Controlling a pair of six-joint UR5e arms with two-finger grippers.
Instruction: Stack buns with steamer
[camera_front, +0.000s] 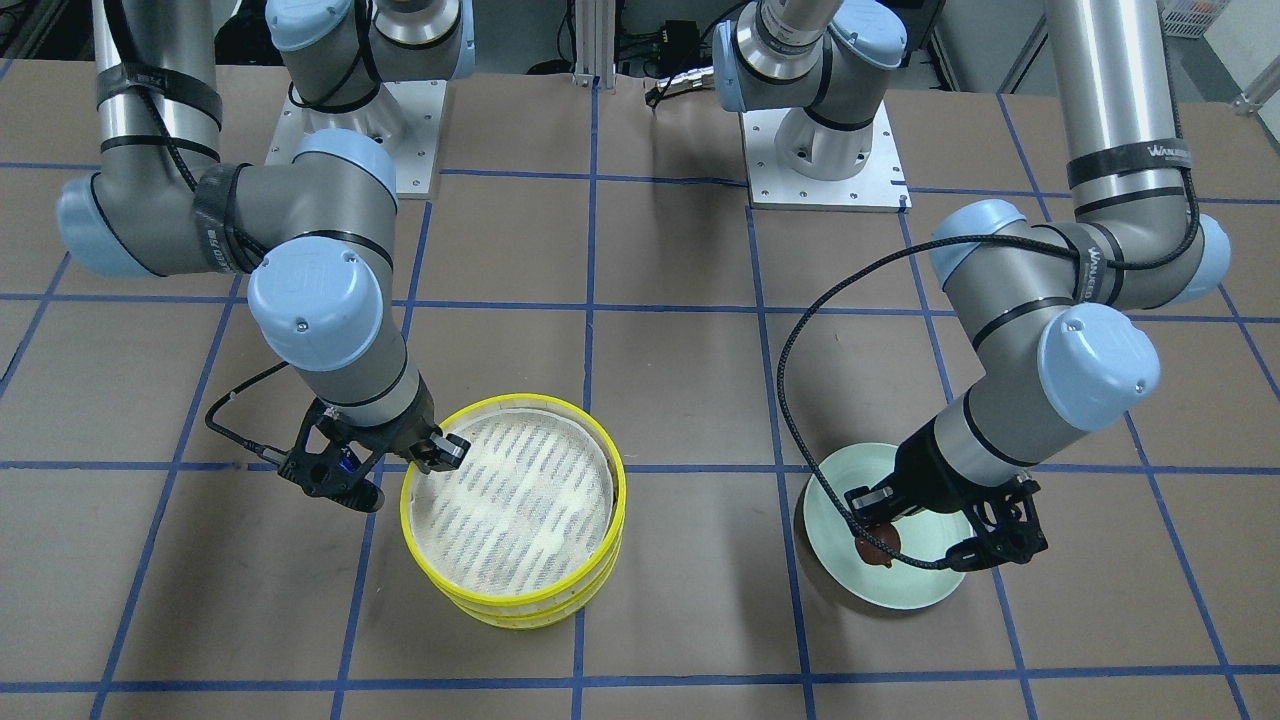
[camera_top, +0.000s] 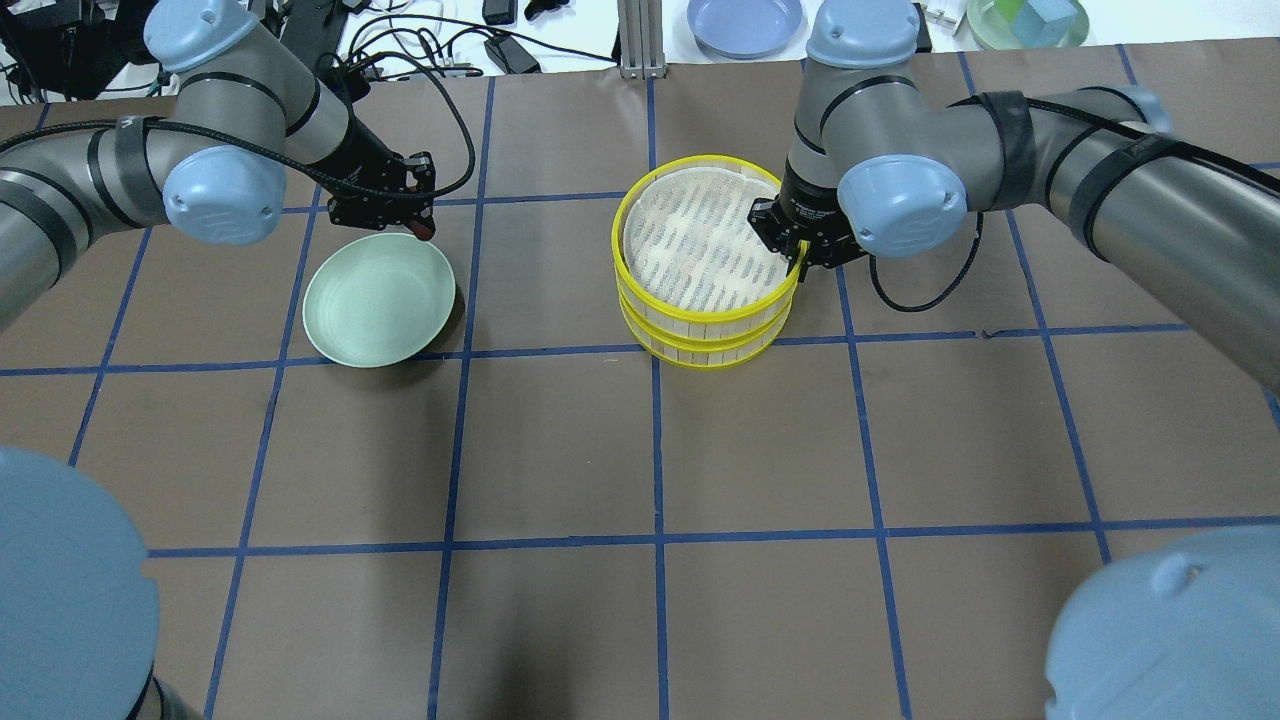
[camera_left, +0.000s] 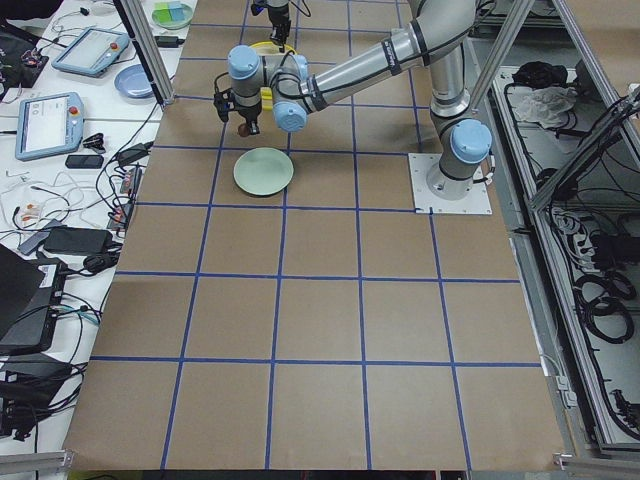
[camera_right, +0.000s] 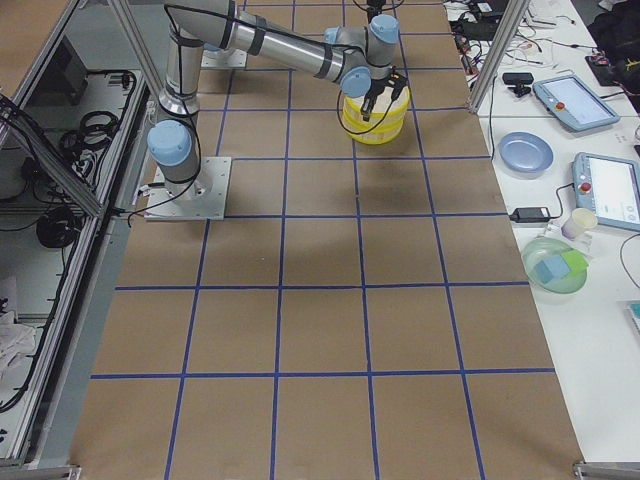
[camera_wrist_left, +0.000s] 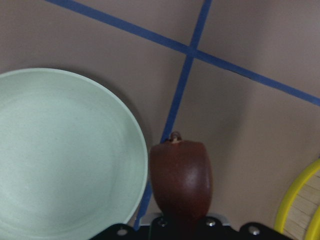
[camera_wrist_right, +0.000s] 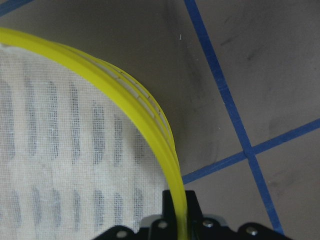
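Note:
The steamer (camera_top: 700, 328) stands mid-table as two stacked tiers with yellow rims; the top tier's striped cloth base is bare. My right gripper (camera_top: 795, 255) is shut on the top tier's rim, seen close in the right wrist view (camera_wrist_right: 167, 165). My left gripper (camera_top: 420, 222) is shut on the dark reddish-brown bun (camera_wrist_left: 181, 180) and holds it well above the table by the pale green plate's rim (camera_wrist_left: 60, 150). In the front view this bun (camera_front: 878, 545) shows over the plate (camera_front: 900, 585). The cream-white bun is not in view.
The green plate (camera_top: 380, 300) is otherwise bare. Beyond the table's far edge are a blue plate (camera_top: 745, 20), a green bowl (camera_top: 1025, 20) and cables. Both arm bases (camera_front: 825, 150) stand at the robot's side. Blue tape lines grid the brown table.

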